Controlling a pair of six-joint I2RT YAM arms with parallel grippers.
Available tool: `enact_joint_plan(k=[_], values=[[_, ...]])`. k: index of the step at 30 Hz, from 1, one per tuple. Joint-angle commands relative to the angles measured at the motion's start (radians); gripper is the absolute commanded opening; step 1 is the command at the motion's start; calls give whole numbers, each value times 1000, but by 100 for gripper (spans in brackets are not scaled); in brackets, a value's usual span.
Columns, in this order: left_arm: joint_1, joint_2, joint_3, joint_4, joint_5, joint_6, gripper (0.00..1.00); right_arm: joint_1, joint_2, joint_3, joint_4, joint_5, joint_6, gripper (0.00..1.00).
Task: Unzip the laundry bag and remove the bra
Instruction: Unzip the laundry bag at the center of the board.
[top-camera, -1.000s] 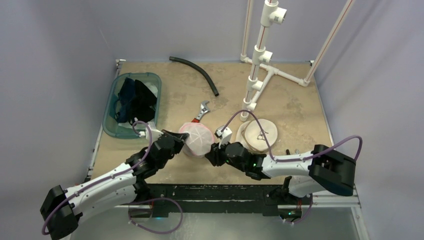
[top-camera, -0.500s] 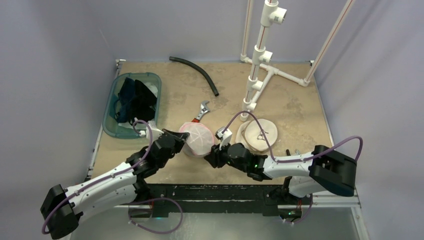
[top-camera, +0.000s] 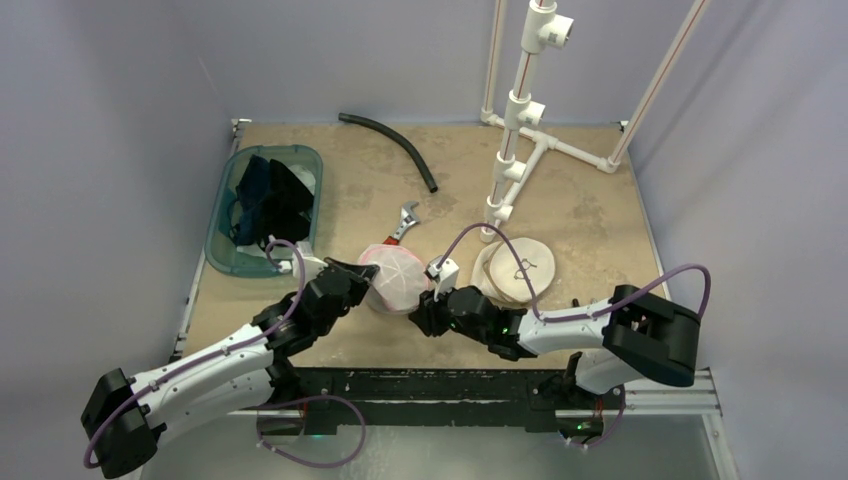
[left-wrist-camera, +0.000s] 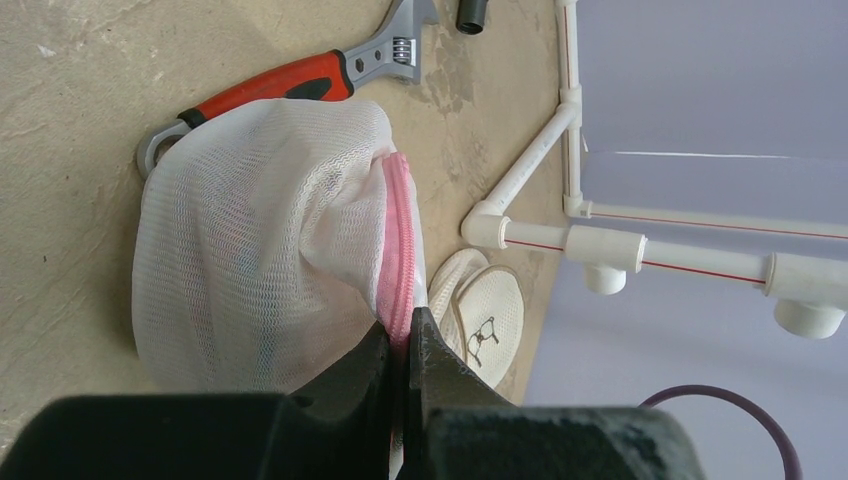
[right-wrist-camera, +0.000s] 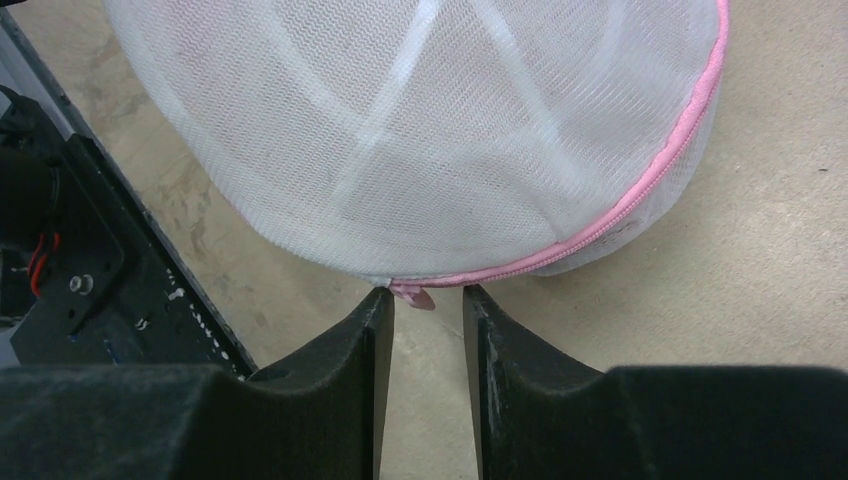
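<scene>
Item 1. Laundry bag (top-camera: 397, 280): a white mesh dome with a pink zipper (right-wrist-camera: 640, 205). It is sitting at the centre of the surface (top-camera: 580, 190), between the two hands. The stretch of zipper in view is running closed. What it is holding cannot be made out through the mesh.

Item 2. Left hand (left-wrist-camera: 403, 320): it is reaching in from 8 o'clock of the bag. Its fingers are pressed together, pinching the bag's pink zipper seam.

Item 3. Right hand (right-wrist-camera: 425, 295): it is lying low at 4 o'clock of the bag. Its fingers are standing apart, with the zipper pull (right-wrist-camera: 412, 294) hanging in the gap at their tips and not clamped.

Item 4. Teal bin (top-camera: 218, 228): it is standing at 10 o'clock of the bag, near the surface's left edge. It is holding a heap of dark garments (top-camera: 270, 195), with a little white cloth showing at the far corner.

Item 5. Wrench (top-camera: 403, 222): it has a red handle and is lying at 12 o'clock of the bag, with the handle end touching or slipping under the mesh.

Item 6. Black hose (top-camera: 390, 145): a curved length lying at 12 o'clock, well apart from the bag.

Item 7. White pipe frame (top-camera: 520, 120): it is standing upright at 2 o'clock.

Item 8. Beige padded pieces (top-camera: 520, 270): they are lying overlapped at 3 o'clock of the bag, at the foot of the frame.
</scene>
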Motion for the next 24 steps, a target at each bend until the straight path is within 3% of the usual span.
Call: enact_joint_plan(k=[1,5,11,16,19,24], values=[[-4,-9,25,11,3,13,0,6,4,39,22,35,-3,33],[-4,-6,18,25,15,14,0,5,14,53,18,41,-9,23],[-3,-14,15,18,18,14,0,5,-29,45,10,39,-14,0],[-4,-23,16,13,23,46,1,6,-111,31,-61,59,-16,0],[-4,-18,45,-12,31,95,28,6,-166,23,-126,88,-19,0],[-4,0,104,-96,56,171,53,5,-222,2,-198,113,-32,0]])
